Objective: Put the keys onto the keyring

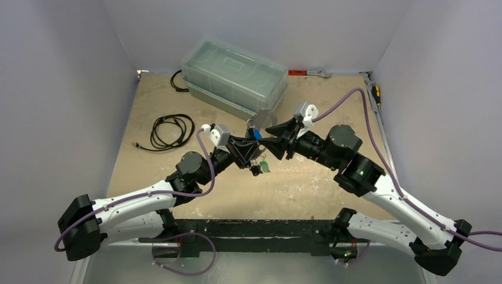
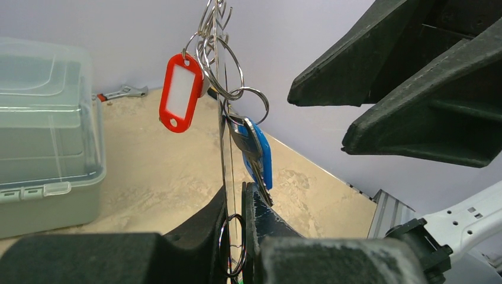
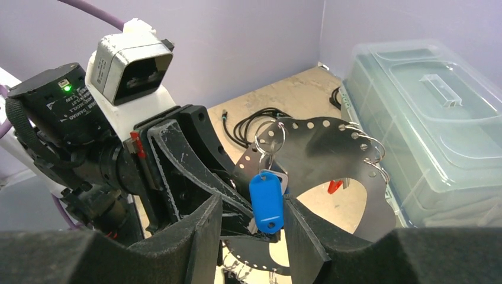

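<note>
The keyring [image 1: 258,120], a flat grey disc with small rim holes, is held upright above the table by my left gripper [image 1: 247,148], which is shut on its lower edge. In the left wrist view the keyring [image 2: 225,142] shows edge-on between the left gripper [image 2: 235,192] jaws. A blue-tagged key [image 3: 266,201] hangs from a rim hole of the keyring [image 3: 319,151], and a red tag [image 2: 177,92] hangs from rings on its far side. A green tag [image 1: 266,167] dangles below. My right gripper [image 3: 253,204] is open with the blue tag hanging just ahead of its fingertips, ungripped.
A clear lidded plastic box [image 1: 234,77] stands behind the grippers. A coiled black cable [image 1: 171,131] lies at the left. A wrench [image 1: 308,73] lies along the back wall. Tools [image 1: 376,92] lie at the right edge.
</note>
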`<state>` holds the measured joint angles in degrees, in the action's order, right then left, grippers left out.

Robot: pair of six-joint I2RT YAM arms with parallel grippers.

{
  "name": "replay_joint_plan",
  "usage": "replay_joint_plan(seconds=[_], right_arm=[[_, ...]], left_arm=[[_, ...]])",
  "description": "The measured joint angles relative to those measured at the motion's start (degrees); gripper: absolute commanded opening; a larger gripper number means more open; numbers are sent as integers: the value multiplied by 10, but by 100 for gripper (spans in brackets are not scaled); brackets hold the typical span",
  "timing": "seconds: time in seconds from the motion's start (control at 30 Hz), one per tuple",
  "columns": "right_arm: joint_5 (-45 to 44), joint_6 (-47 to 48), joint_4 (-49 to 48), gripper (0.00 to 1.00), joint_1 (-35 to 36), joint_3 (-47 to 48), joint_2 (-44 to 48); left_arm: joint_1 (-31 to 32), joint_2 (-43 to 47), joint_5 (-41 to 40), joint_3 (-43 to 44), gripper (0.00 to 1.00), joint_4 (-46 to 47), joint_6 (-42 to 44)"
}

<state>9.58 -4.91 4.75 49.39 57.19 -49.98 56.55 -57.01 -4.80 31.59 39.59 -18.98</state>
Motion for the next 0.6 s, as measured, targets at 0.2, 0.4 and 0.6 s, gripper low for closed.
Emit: replay_joint_plan(seconds=[0.2,0.4,0.6], right_arm=[[-17,3,-14,42,12,-1,-21],[-49,17,-20,40,33,-3,-44],[-89,31,-27,34,44,-6,-62]], left_arm=[[0,-19,-11,5,0,3,0],[0,-23,-17,11,0,6,0],[-3,-23,-31,11,0,10,0]])
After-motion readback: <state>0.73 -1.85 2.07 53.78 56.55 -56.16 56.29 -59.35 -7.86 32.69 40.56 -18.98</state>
